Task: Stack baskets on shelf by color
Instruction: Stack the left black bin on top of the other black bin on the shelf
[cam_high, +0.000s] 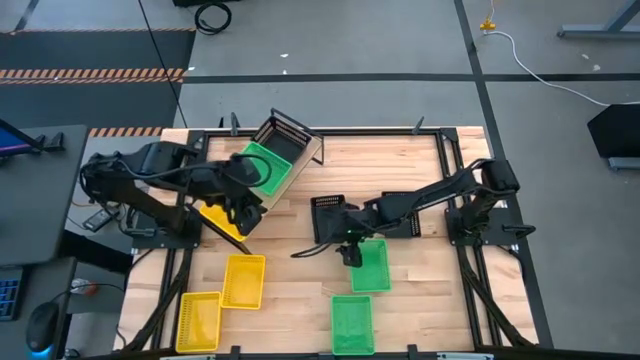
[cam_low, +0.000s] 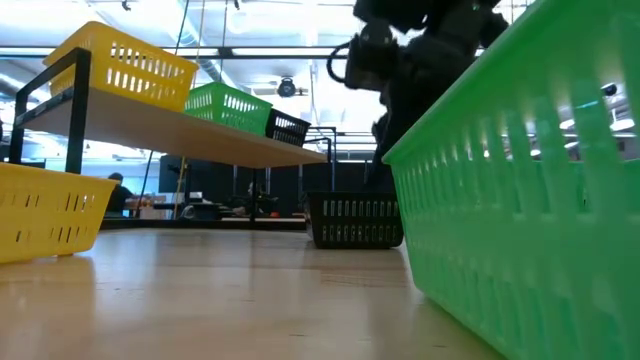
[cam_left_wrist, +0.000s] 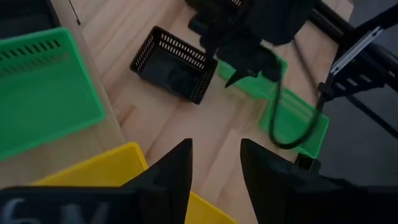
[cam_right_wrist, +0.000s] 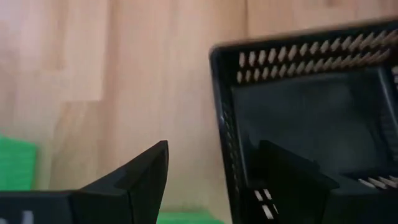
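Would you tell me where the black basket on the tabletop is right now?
In the high view, the black basket sits mid-table, just left of the right tool and above a green basket.

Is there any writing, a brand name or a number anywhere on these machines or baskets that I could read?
No text here can be read for certain.
Left gripper: pale marks on its dark body in the left wrist view, perhaps "6V", cut off and blurred.
Baskets, such as the black basket, and the shelf: no labels visible.
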